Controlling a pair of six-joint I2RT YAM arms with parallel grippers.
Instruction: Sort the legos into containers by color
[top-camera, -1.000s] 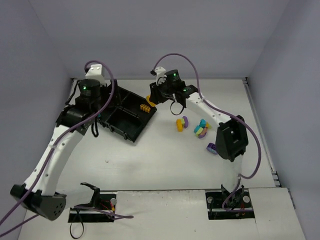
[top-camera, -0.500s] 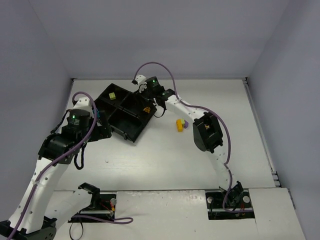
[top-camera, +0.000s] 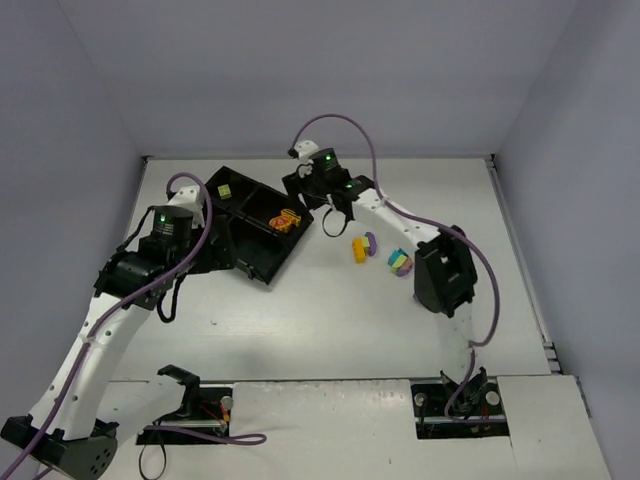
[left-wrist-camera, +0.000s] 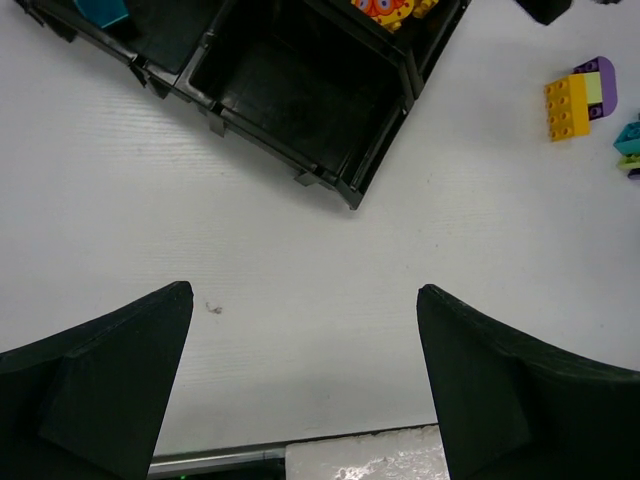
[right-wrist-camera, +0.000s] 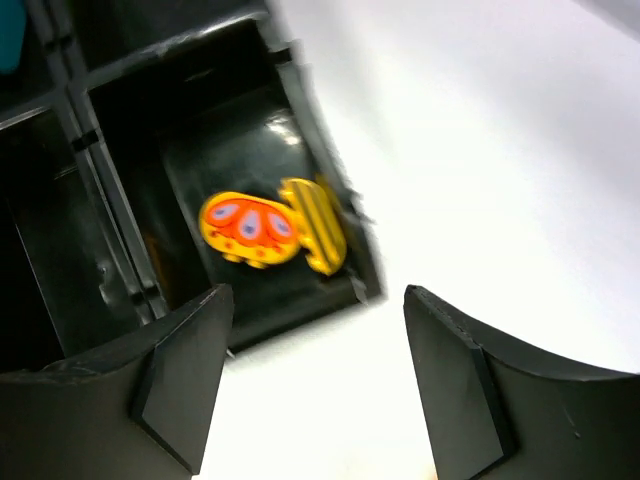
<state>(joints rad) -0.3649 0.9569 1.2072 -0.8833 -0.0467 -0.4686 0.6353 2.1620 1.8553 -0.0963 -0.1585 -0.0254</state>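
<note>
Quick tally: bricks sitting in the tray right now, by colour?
orange-yellow bricks: 2
lime green brick: 1
teal brick: 1
purple bricks: 0 (they lie outside it)
Total visible in the tray: 4

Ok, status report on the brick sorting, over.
Left pincer open, empty, over white table. Right pincer open, empty, above black plastic tray. Orange-yellow plastic bricks in one compartment; more coloured bricks loose on table. Nothing in the way.
</note>
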